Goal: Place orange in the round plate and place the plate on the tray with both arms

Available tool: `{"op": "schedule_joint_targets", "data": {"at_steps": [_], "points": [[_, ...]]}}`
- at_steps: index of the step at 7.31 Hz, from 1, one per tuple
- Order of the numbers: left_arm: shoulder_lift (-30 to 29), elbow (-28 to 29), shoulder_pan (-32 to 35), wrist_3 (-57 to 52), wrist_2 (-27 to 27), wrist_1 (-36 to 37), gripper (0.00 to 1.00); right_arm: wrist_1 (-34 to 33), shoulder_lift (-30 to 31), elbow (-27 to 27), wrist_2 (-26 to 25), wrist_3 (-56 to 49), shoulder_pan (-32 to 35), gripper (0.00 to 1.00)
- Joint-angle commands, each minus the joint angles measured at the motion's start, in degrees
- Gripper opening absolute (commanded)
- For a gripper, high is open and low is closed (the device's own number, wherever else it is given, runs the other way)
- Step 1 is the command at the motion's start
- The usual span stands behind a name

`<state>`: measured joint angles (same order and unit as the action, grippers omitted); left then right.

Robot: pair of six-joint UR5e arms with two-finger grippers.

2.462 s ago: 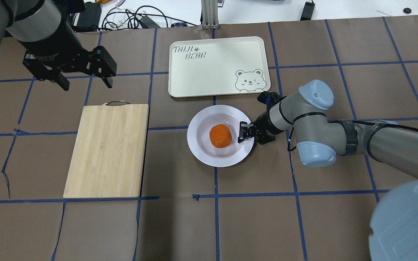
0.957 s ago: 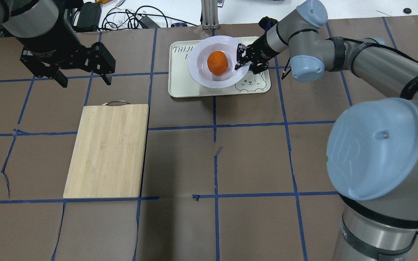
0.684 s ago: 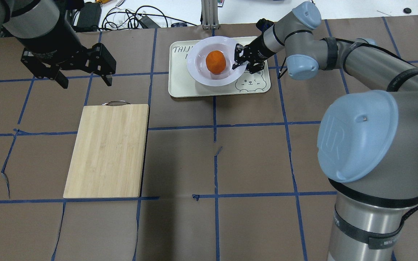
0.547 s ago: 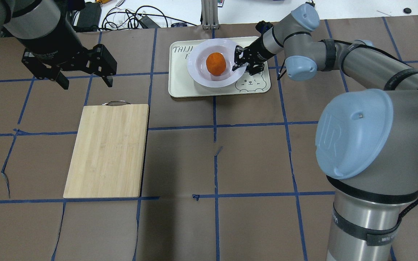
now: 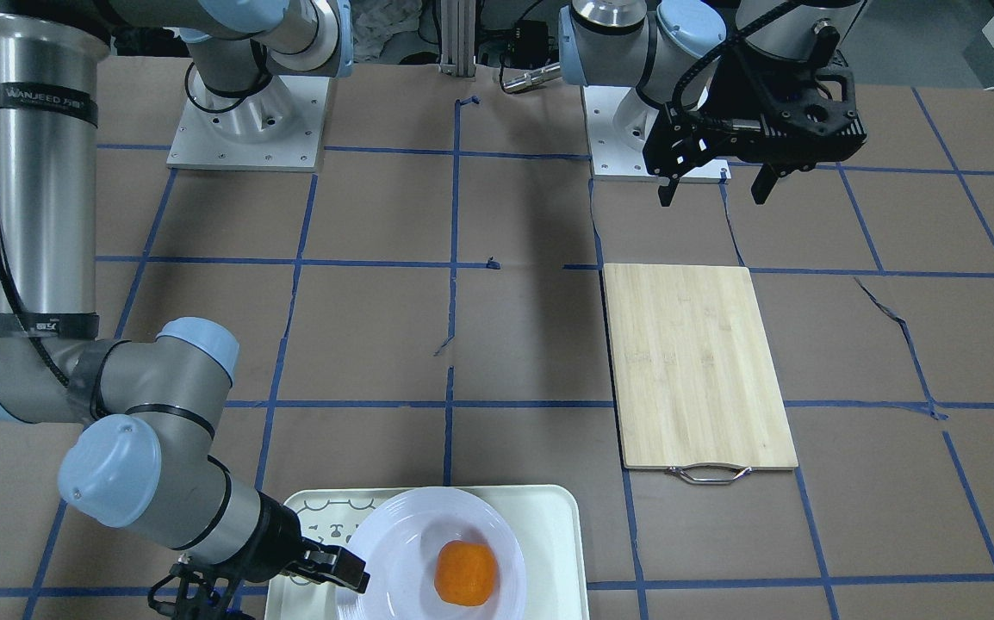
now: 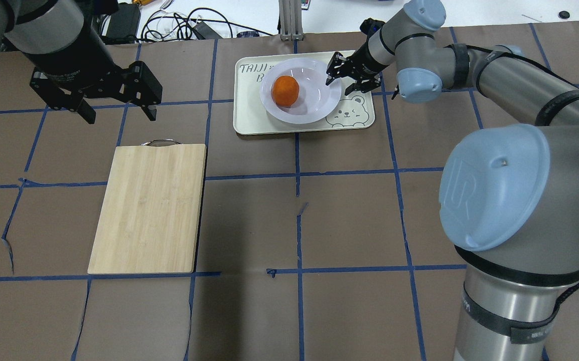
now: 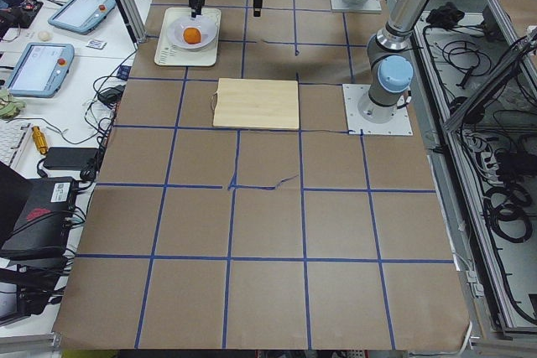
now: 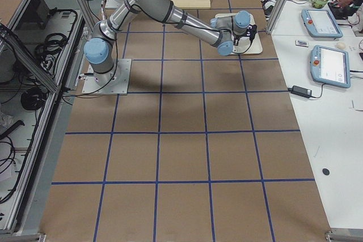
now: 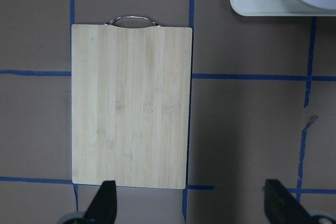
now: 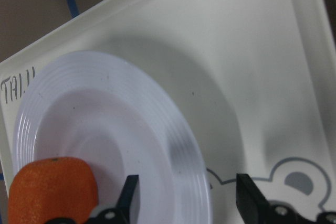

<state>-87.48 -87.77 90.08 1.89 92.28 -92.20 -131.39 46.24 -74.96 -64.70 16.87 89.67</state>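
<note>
The round plate (image 6: 314, 103) lies flat on the cream tray (image 6: 252, 113) at the far middle of the table. The orange (image 6: 285, 91) rests in the plate's left half. My right gripper (image 6: 341, 81) is open at the plate's right edge. In the right wrist view its fingers (image 10: 248, 198) stand wide apart on either side of the plate (image 10: 105, 119) rim, gripping nothing, with the orange (image 10: 52, 187) at lower left. My left gripper (image 6: 119, 109) hangs open and empty above the table at far left, well away from the tray.
A bamboo cutting board (image 6: 149, 208) with a metal handle lies left of centre, below my left gripper. Cables and boxes sit beyond the table's far edge. The right arm's big elbow (image 6: 495, 185) looms over the near right.
My right gripper carried the plate with the orange from the table's middle onto the tray, set it down and opened. The orange rolled left in the plate. The left arm stayed put.
</note>
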Motion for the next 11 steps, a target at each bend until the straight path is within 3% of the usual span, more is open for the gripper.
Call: {"op": "schedule_joint_targets", "data": {"at_steps": [1,2,4,5,8,11], "points": [[0.0,0.1,-0.2,0.0,0.0,0.0,1.00,10.8,5.6,2.7,-8.9,-1.6,-0.2,1.00],[0.1,0.1,0.2,0.1,0.0,0.0,1.00,22.3,10.0,3.1,-14.4,-3.1,-0.2,1.00],[0.3,0.1,-0.3,-0.1,0.0,-0.1,1.00,26.6,18.4,1.9,-21.2,-10.9,0.2,1.00],[0.5,0.1,-0.1,0.0,0.0,-0.2,1.00,35.3,23.4,0.4,-21.5,-14.0,0.9,1.00],[0.5,0.1,-0.3,0.0,0.0,-0.2,1.00,35.1,35.5,-8.9,-26.4,-19.4,2.7,1.00],[0.6,0.1,-0.4,-0.1,0.0,-0.2,1.00,27.2,35.1,-11.0,-25.6,-19.9,2.0,1.00]]}}
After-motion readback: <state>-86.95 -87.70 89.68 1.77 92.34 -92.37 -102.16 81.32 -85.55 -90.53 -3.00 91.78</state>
